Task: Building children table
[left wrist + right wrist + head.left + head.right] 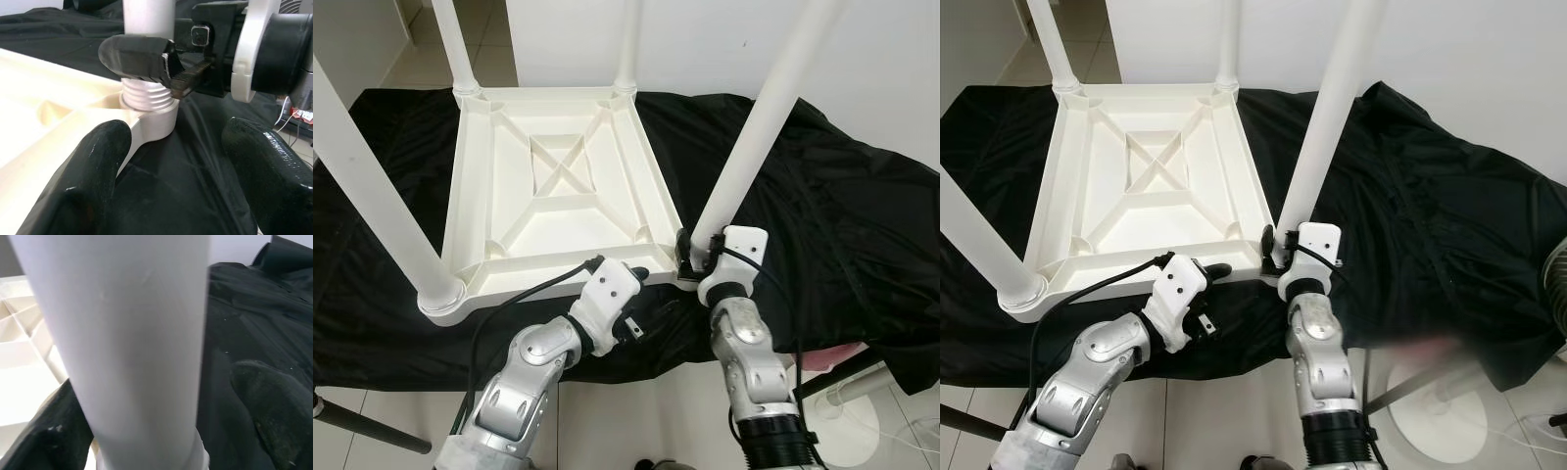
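Head views: a white plastic children's table (558,186) lies upside down on a black cloth (822,215), its legs pointing up. The right end effector (690,257) sits at the table's near right corner, its fingers open on either side of the base of the near right leg (754,137). The left end effector (636,279) rests just beside it, against the table's near edge, short of that corner. A second leg (372,196) stands in the near left corner, well apart from both end effectors; two more rise at the far corners.

Left wrist view: the left end effector's fingers (93,171) are spread apart, with nothing between them. Ahead of them the leg's threaded end (146,95) sits in the corner socket (156,122), with several threads exposed. The right end effector's finger (137,56) presses on the leg just above the threads.

Right wrist view: the leg (132,342) stands between the right end effector's fingers (264,401), with black cloth beyond.
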Available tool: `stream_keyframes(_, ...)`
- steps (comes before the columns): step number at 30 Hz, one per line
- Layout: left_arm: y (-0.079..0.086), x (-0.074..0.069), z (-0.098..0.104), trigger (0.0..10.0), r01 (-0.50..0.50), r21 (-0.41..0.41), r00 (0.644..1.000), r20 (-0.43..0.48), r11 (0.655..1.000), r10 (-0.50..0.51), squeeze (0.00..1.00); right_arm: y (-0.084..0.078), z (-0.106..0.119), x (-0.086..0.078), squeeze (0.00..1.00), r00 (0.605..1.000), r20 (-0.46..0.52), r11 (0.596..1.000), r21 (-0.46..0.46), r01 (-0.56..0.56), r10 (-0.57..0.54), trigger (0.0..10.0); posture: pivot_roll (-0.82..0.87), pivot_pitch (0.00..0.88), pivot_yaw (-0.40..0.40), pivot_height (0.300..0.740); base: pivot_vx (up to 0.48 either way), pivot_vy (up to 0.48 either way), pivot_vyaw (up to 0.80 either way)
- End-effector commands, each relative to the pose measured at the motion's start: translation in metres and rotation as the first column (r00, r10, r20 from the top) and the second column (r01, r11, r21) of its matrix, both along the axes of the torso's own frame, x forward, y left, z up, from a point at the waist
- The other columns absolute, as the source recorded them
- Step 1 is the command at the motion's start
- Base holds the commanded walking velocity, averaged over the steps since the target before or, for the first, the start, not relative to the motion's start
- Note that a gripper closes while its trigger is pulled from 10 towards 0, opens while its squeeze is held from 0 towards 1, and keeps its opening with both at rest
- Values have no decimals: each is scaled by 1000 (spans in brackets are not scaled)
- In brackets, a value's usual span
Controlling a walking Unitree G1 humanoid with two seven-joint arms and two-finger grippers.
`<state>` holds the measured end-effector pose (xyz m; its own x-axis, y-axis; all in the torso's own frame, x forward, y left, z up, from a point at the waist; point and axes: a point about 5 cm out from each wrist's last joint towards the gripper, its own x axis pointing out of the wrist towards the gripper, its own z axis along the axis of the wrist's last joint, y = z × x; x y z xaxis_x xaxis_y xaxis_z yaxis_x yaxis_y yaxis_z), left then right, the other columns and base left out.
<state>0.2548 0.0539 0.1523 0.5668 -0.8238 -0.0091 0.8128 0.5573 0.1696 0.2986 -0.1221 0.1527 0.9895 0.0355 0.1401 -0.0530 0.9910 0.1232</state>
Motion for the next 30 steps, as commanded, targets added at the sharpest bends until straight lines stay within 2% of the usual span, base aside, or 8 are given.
stream_keyframes(1, -2, 0, -3, 10000, -44, -2, 999, 0, 999, 44, 0, -3, -3, -5, 1000, 998, 0, 998, 25, -59, 59, 10000, -22, 80, -83, 740, 0, 0, 0)
stream_keyframes(7, -2, 0, -3, 10000, -43, -3, 999, 0, 999, 43, 0, -15, -2, -6, 1000, 993, 31, 993, -20, -113, 114, 10000, -27, 77, -82, 740, 0, 0, 0)
stream_keyframes(14, -3, 1, -3, 10000, -38, -4, 999, 5, 999, 38, 0, -27, -2, 0, 984, 976, 32, 975, -61, -214, 217, 10000, -30, 71, -79, 740, 0, 0, 0)
stream_keyframes(15, -4, 1, -3, 10000, -37, -5, 999, 6, 999, 37, 0, -28, -2, 2, 408, 971, 32, 970, -68, -236, 238, 10000, -29, 68, -78, 740, 0, 0, 0)
stream_keyframes(17, -4, 1, -3, 10000, -36, -6, 999, 6, 999, 36, 0, -29, -2, 3, 408, 968, 32, 966, -71, -248, 250, 10000, -29, 68, -78, 740, 0, 0, 0)
stream_keyframes(18, -4, 1, -3, 10000, -34, -5, 999, 8, 999, 34, 0, -29, -2, 4, 0, 961, 28, 959, -79, -273, 276, 10000, -26, 66, -77, 740, 0, 0, 0)
stream_keyframes(25, -3, 2, -3, 10000, -30, 0, 999, 13, 1000, 30, 0, -28, -4, 6, 0, 926, 13, 919, -126, -372, 377, 10000, -24, 61, -73, 740, 0, 0, 0)
stream_keyframes(30, -4, 3, -2, 10000, -29, 0, 999, 20, 1000, 29, 0, -25, -3, 17, 0, 878, -7, 860, -199, -470, 479, 10000, -22, 53, -71, 740, 0, 0, 0)
